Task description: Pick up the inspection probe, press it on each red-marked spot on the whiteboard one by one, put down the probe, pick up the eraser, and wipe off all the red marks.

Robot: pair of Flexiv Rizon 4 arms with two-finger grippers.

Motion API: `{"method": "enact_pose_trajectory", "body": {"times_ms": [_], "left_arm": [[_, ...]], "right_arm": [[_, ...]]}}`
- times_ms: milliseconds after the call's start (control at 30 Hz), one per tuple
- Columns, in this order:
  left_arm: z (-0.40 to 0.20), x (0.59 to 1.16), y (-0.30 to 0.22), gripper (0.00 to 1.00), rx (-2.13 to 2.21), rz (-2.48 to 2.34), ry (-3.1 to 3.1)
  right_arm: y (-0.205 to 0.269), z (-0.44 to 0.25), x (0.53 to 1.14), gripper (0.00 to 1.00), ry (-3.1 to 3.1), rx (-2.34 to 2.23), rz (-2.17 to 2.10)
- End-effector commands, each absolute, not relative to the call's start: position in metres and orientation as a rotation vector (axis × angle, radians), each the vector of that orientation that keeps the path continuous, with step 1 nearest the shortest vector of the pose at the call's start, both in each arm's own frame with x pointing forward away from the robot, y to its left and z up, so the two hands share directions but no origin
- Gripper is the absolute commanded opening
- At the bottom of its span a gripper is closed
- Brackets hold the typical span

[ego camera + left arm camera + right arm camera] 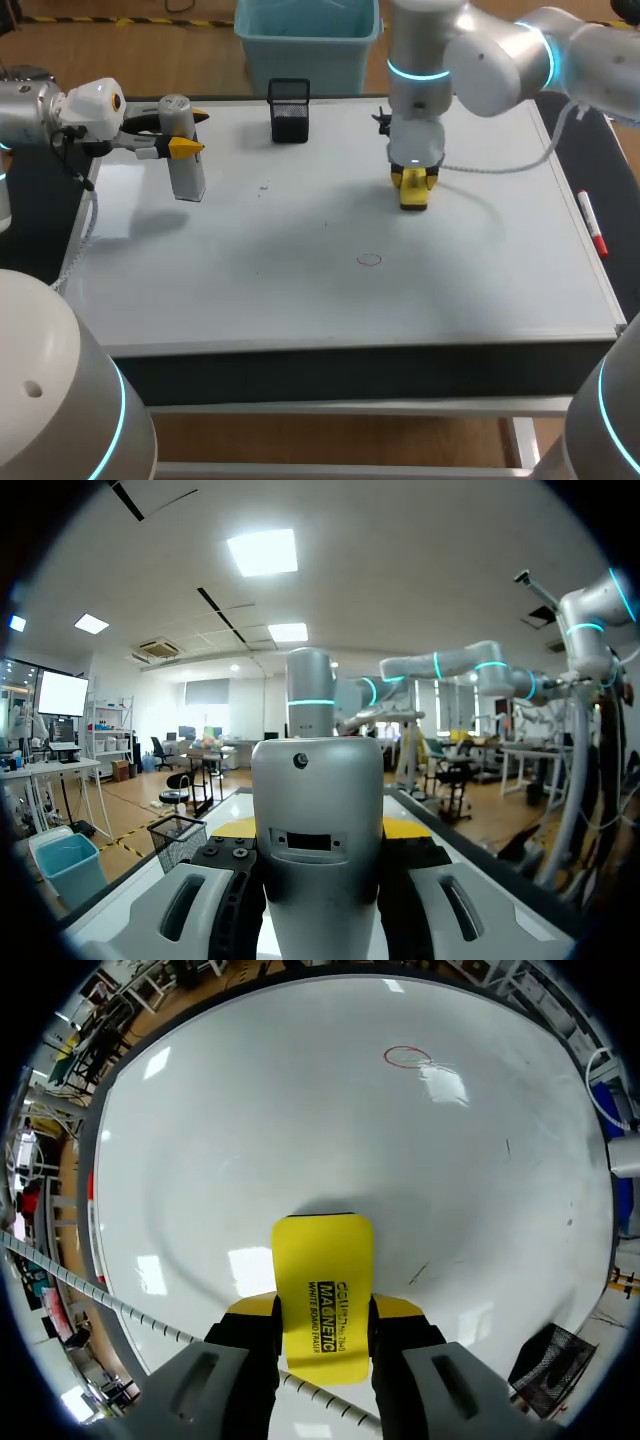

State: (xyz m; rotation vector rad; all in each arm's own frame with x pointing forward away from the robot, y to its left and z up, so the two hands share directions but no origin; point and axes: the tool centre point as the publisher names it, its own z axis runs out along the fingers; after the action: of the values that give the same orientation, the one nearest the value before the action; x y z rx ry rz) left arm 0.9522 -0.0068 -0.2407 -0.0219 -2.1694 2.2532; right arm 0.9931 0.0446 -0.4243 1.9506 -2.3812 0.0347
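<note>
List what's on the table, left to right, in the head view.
inspection probe in the left hand → black mesh pen holder → red circle mark → yellow eraser in the right hand → red marker

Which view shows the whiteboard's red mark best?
Right wrist view: the red mark is a clear oval outline ahead of the eraser. Head view shows it small and faint. Left wrist view misses it.

Left arm enters level from the left side, its claw (190, 133) clamped on the upright probe (187, 180). Right arm points straight down, claw (413, 181) gripping the eraser (414, 200).
</note>
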Motion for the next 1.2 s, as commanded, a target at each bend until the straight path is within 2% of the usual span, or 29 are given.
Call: {"method": "enact_pose_trajectory", "body": {"times_ms": [33, 600, 1200], "left_arm": [[-0.24, 0.952, -0.007, 0.0, -0.02, 2.254, -2.172], [-0.24, 0.952, -0.007, 0.0, -0.02, 2.254, -2.172], [-0.24, 0.952, -0.007, 0.0, -0.02, 2.254, -2.172]], "right_arm": [[0.031, -0.416, 0.987, 0.0, -2.394, 1.961, 0.04], [-0.056, -0.371, 1.001, 0.0, -2.539, 1.823, 0.086], [-0.123, -0.378, 0.991, 0.0, -2.624, 1.644, 0.051]]}}
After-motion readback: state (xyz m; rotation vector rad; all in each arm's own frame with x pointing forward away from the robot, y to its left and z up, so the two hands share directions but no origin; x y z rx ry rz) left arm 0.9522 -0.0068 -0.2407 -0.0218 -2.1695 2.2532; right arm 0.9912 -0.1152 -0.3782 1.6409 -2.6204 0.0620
